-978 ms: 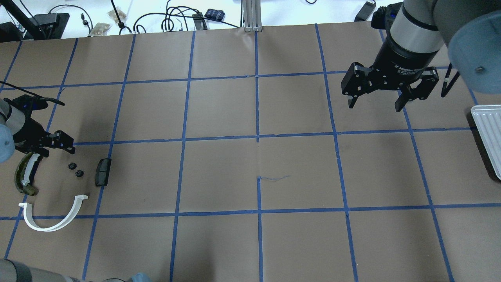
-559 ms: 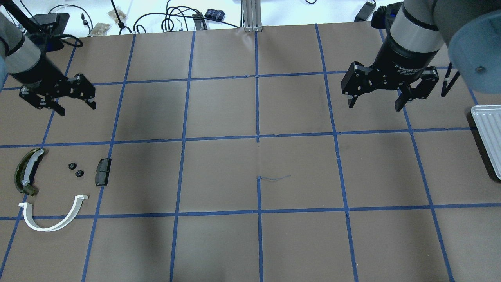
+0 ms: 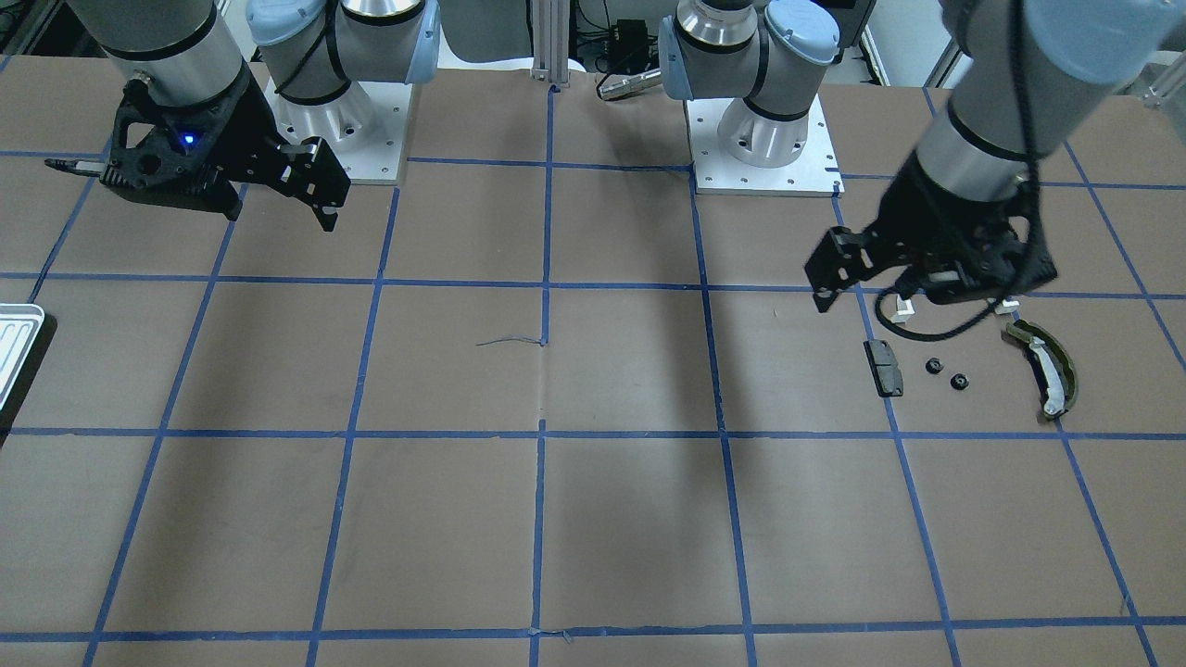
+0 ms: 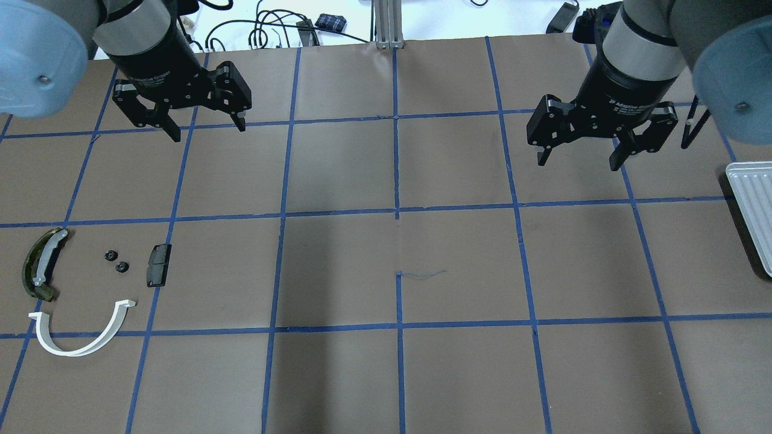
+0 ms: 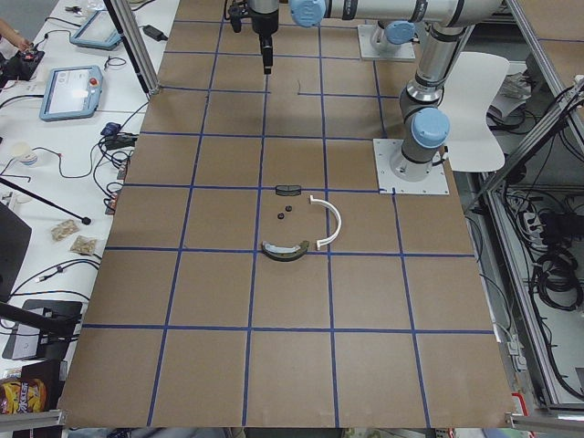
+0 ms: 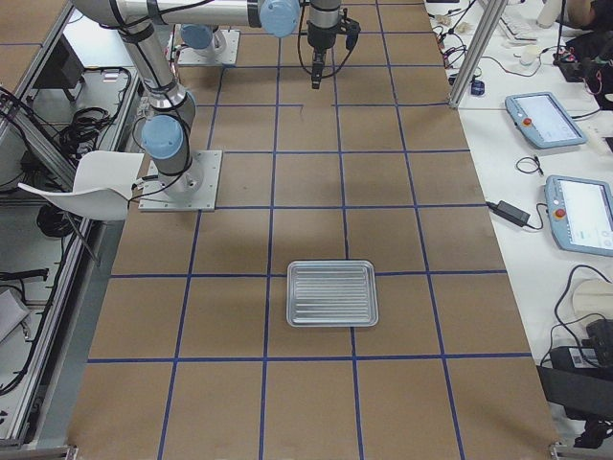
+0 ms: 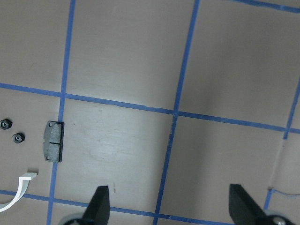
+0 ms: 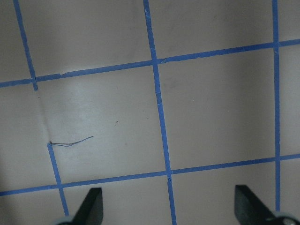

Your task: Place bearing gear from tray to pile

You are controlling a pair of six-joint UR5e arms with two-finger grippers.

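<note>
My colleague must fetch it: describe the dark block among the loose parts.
At the robot's left end of the brown gridded table, find the loose pile of small parts. The dark block lies on a blue tape line at the pile's edge nearest mid-table; it alone is flat and rectangular.

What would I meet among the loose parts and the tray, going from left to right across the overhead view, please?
olive-green curved piece → small black gear → second small black gear → dark flat block → white tray. The white arc spans several of these, so I left it out.
</note>
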